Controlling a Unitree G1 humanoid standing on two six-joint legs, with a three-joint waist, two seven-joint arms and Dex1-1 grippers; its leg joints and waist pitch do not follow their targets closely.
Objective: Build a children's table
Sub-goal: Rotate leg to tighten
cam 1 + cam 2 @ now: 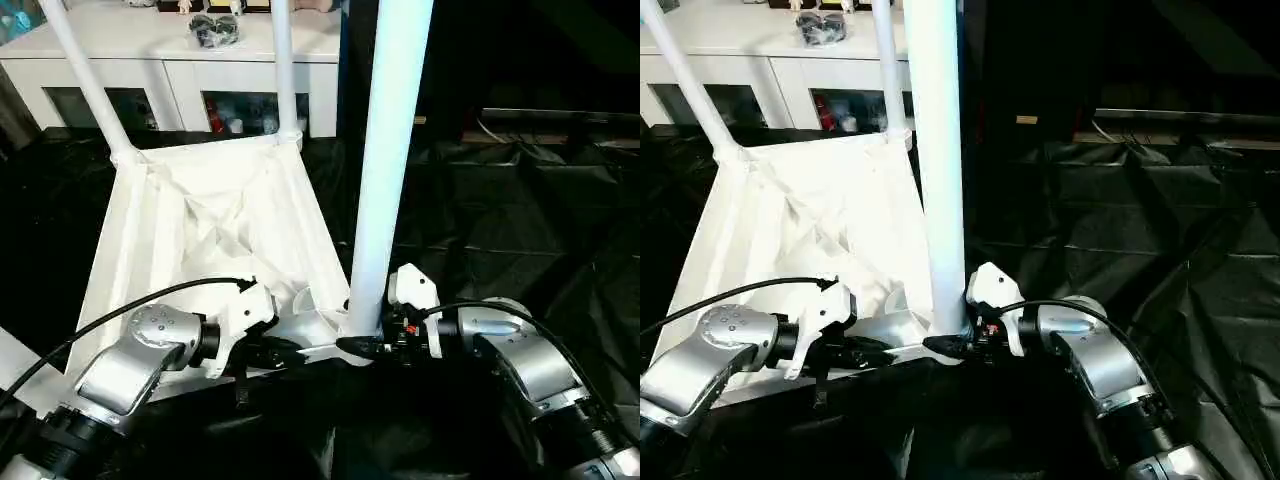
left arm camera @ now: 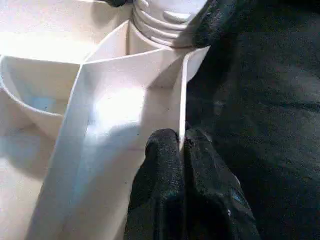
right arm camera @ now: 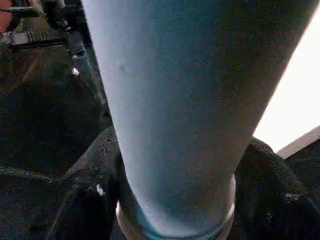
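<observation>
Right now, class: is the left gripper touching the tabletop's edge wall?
Touching. The left wrist view shows the left gripper pinching the tabletop edge wall between its fingertips.

The head views are lit brightly from above, and strong contrast is produced: the white tabletop (image 1: 215, 225) is nearly washed out, its ribs barely separated by faint grey shadows, while the black sheeting (image 1: 520, 230) is left very dark, with only dull sheen along its creases. The near leg (image 1: 390, 150) is given a pale blue cast. Bright highlights are carried on the silver forearms. In the left wrist view, glare is seen on the tabletop's inner walls (image 2: 125, 100), and soft shadow is thrown beneath the black fingers (image 2: 165, 165), which are slightly blurred. In the right wrist view the leg (image 3: 185, 100) is rendered soft and out of focus, with an overexposed patch beside it.
</observation>
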